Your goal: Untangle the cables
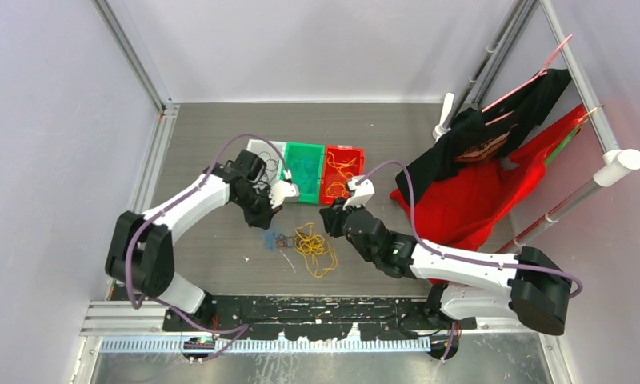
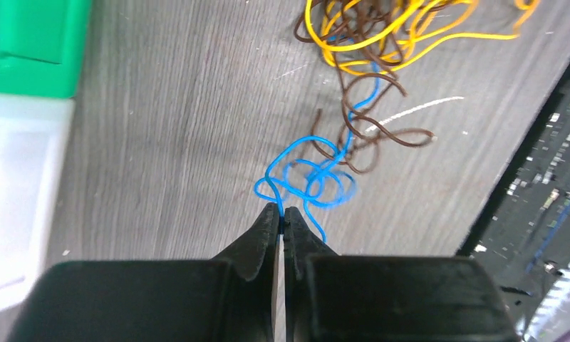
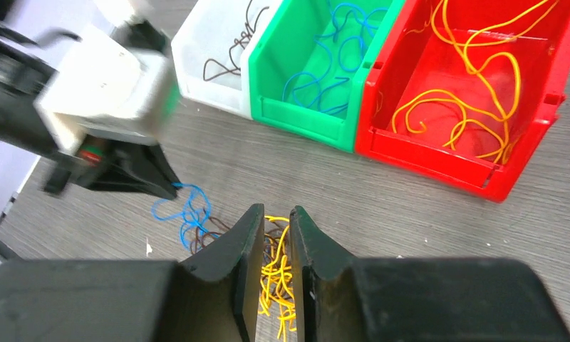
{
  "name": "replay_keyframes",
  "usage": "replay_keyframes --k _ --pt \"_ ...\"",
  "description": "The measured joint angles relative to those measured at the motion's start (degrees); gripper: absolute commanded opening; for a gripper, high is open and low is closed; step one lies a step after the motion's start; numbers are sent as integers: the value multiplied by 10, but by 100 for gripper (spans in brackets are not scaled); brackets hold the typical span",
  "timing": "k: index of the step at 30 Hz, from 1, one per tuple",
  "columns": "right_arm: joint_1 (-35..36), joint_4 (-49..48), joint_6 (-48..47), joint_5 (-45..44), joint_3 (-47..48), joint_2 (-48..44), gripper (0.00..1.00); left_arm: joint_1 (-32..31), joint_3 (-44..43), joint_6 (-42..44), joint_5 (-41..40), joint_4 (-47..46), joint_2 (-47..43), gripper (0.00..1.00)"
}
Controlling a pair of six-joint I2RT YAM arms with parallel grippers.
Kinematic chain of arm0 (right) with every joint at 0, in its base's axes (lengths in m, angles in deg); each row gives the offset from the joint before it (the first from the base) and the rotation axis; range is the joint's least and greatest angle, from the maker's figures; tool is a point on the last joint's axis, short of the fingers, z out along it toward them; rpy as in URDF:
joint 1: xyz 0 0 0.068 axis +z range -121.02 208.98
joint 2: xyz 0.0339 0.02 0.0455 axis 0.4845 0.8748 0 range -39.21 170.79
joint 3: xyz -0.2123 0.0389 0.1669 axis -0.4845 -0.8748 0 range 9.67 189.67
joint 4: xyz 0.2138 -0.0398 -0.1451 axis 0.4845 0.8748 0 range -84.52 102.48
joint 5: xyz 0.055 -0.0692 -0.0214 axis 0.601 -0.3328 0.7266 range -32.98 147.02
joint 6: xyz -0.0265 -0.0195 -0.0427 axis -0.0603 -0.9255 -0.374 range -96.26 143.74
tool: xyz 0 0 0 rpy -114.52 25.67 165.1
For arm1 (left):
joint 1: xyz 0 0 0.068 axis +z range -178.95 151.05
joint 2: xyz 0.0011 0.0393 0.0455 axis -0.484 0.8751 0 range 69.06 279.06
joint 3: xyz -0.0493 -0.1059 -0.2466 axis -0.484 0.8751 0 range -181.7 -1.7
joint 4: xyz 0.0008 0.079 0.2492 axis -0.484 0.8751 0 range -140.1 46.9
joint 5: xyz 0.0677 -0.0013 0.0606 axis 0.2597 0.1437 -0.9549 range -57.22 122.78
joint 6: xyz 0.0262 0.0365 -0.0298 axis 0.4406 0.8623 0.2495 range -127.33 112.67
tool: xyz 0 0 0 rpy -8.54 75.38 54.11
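Bare table [image 1: 221,250] opens left of the cables [image 1: 307,245]; bins [image 1: 304,198] stand behind them.

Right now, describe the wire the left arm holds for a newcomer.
In front of the green bin lies a wire tangle. At its left edge, the blue cable sits pinched in the left jaws; its neighbours are brown and yellow-orange.

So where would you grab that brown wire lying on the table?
Take the brown wire by the loop that sticks out toward the arms' bases, coming straight down from above. It lies flat on the table, and that loop is clear of the blue wire and the yellow tangle, so the fingers would probably pinch only brown.
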Motion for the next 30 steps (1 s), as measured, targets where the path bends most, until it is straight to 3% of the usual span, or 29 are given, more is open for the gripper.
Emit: replay_keyframes --k 10,20,30 --pt "-11 -85 -45 129 32 95 59 8 -124 1 7 158 -114 2" --pt "-11 -197 -70 274 103 162 64 10 -249 -24 22 271 -152 0" --pt "-11 -257 -40 308 119 205 62 10 -305 -65 35 309 -152 0"
